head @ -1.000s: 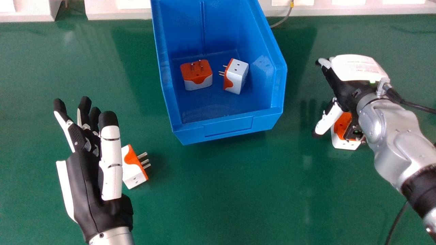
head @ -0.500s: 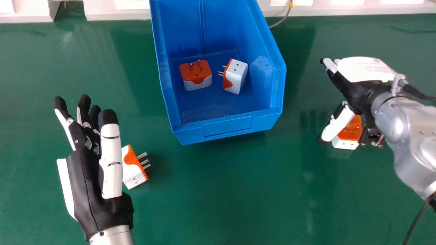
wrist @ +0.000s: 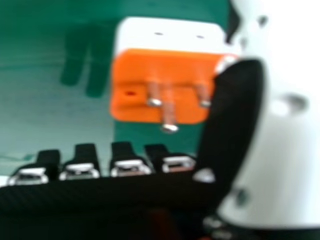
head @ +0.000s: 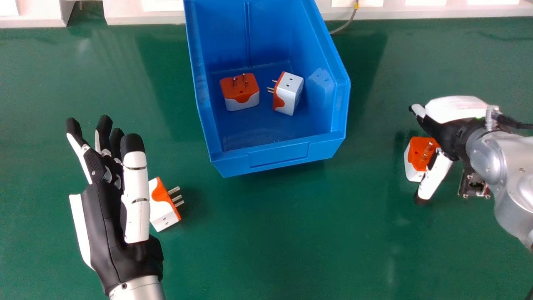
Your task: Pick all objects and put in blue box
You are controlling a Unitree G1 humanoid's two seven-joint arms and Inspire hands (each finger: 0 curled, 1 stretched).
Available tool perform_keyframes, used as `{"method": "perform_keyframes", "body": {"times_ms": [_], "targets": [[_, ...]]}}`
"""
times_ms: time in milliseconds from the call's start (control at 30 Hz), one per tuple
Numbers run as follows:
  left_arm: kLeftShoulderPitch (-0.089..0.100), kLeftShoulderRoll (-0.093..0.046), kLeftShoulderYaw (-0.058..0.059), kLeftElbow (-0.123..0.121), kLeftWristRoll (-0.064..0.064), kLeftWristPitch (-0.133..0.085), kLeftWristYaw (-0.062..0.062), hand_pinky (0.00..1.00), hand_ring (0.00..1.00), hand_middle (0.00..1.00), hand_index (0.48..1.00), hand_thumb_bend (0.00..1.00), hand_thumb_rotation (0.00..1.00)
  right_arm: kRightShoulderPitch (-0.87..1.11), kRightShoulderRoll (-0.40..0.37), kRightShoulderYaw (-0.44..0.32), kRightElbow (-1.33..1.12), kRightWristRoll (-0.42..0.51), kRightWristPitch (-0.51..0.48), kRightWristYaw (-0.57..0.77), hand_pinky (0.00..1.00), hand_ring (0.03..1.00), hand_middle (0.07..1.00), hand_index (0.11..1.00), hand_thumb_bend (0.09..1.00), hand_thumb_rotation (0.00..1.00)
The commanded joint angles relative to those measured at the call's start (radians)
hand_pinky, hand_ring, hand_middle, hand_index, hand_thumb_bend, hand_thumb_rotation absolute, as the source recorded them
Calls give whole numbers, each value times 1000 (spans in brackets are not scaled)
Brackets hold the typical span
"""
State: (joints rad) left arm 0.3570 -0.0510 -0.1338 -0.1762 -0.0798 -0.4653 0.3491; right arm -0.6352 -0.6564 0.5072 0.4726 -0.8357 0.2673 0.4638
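In the head view, the right hand (head: 452, 133) is beside an orange and white plug adapter (head: 413, 160) standing prongs up at the right, its thumb over the adapter's near corner. The right hand view has the hand's thumb (wrist: 237, 120) overlapping one end of that adapter (wrist: 160, 85); the fingers are extended, holding nothing. My left hand (head: 109, 233) is open, palm turned inward, partly covering a second adapter (head: 164, 208) whose prongs point right. Inside the blue box (head: 279, 154) lie two more adapters, one (head: 241, 100) prongs up, the other (head: 289, 91) on its side.
The blue box stands between the hands, towards the back of the green table (head: 291, 233). Behind it runs a white ledge (head: 141, 17) with a thin cable (head: 347, 24). Another cable (head: 514, 123) runs from the right wrist.
The right hand has moved right and nearer the robot, uncovering more of the adapter beside it. That adapter has shifted slightly. The left hand and the box look still.
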Motion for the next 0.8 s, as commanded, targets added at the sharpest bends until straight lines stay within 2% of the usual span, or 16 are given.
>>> {"method": "perform_keyframes", "body": {"times_ms": [0,267,333,367,400,433,467,500,533,600,767], "targets": [[-22,-78,-3,-26,1,-7,-3,925,963,974,968,557,702,-41,13,5,36,-18,-25,-28,1000,1000,1000,1000,1000,274],[-13,-77,-3,-30,10,-7,0,933,966,975,970,549,711,-65,52,3,166,-1,-86,-94,1000,1000,1000,1000,1000,223],[-12,-77,-4,-31,7,-7,-1,933,967,977,971,548,714,-70,68,-11,195,21,-98,-112,1000,1000,1000,990,1000,178],[-11,-77,-4,-31,4,-7,-3,935,969,978,973,545,714,-71,77,-14,206,19,-96,-138,940,1000,1000,967,1000,142],[-11,-78,-4,-31,4,-6,-2,938,970,980,973,542,713,-67,91,-20,221,18,-98,-194,791,973,1000,917,972,99],[-10,-78,-5,-31,4,-7,-2,938,970,980,973,542,713,-60,106,-34,240,28,-118,-268,791,973,1000,917,972,99],[-10,-78,-5,-31,3,-8,-3,937,969,979,973,545,712,-49,118,-49,262,39,-149,-353,714,896,956,883,942,79],[-10,-77,-5,-31,2,-8,-4,936,968,978,972,547,711,-41,127,-61,282,51,-181,-421,634,807,886,837,859,63],[-10,-75,-4,-30,4,-8,-4,936,968,978,972,552,708,-38,133,-66,300,57,-203,-463,482,606,694,680,690,32],[-11,-74,-2,-30,6,-7,-3,931,966,976,972,553,709,-41,137,-65,323,63,-233,-501,363,472,563,552,573,10],[-12,-75,-2,-29,2,-12,-4,930,965,975,968,549,709,-55,141,-58,355,71,-268,-537,324,429,528,514,533,3]]}}
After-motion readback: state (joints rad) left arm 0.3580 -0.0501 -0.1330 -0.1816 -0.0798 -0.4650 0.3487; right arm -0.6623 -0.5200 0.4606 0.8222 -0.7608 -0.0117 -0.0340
